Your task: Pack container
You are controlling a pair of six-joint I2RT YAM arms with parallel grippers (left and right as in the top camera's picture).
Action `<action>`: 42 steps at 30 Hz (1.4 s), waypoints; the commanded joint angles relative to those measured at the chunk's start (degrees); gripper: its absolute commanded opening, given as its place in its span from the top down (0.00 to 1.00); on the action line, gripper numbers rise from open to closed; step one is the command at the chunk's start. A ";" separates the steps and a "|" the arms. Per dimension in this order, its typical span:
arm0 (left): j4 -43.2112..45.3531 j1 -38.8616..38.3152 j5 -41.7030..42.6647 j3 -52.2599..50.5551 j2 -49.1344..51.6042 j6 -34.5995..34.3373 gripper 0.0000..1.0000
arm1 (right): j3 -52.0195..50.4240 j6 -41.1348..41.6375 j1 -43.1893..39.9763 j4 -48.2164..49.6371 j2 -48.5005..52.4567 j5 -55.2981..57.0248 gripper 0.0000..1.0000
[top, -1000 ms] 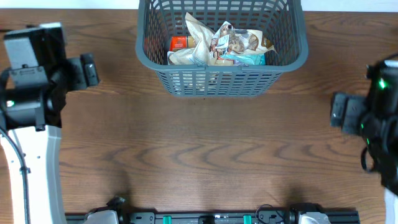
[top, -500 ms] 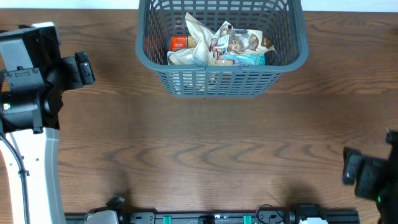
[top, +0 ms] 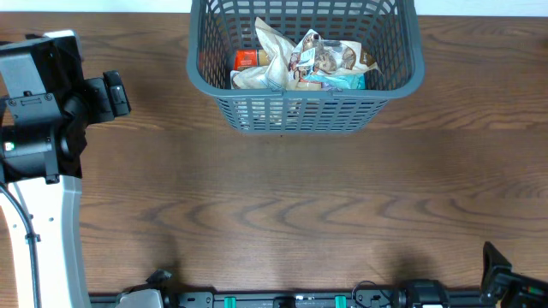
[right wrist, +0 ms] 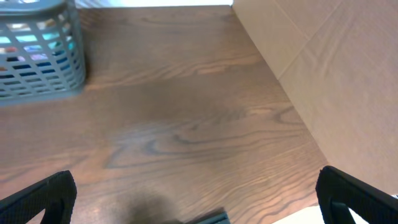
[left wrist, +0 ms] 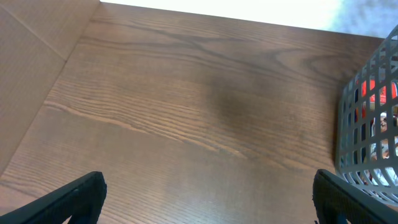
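The dark grey container [top: 304,113] stands at the far middle of the table and holds several snack packets [top: 300,62], one of them orange-red [top: 248,59]. Its lattice side shows at the right edge of the left wrist view [left wrist: 367,130] and at the top left of the right wrist view [right wrist: 37,62]. My left gripper [left wrist: 208,202] is open and empty over bare wood, left of the container; it shows in the overhead view [top: 116,94]. My right gripper [right wrist: 199,199] is open and empty near the front right corner, barely showing in the overhead view [top: 505,278].
A brown cardboard wall [left wrist: 31,68] flanks the table's left side and another [right wrist: 329,81] the right side. A dark rail with fittings [top: 291,299] runs along the front edge.
My right arm has pulled back from the right middle of the table to the front right corner, almost out of the overhead view. The left arm shifted slightly left, then held still.
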 commanded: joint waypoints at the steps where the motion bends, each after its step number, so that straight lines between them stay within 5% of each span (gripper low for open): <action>1: 0.02 0.26 -0.48 0.09 -0.72 0.57 0.01 | -0.13 0.13 -0.52 -0.20 -2.58 -1.16 0.01; 15: 0.04 0.26 -0.48 0.09 -0.72 0.57 0.01 | -0.15 -0.72 -0.52 -0.17 -14.40 -6.91 0.01; 33: 0.04 0.24 -0.48 0.09 -0.72 0.57 0.01 | -0.15 -0.74 -0.52 0.20 -16.13 -7.52 0.01; 42: 0.04 0.24 -0.48 0.09 -0.72 0.57 0.01 | -0.15 -0.87 -0.50 8.87 -16.13 -10.56 0.01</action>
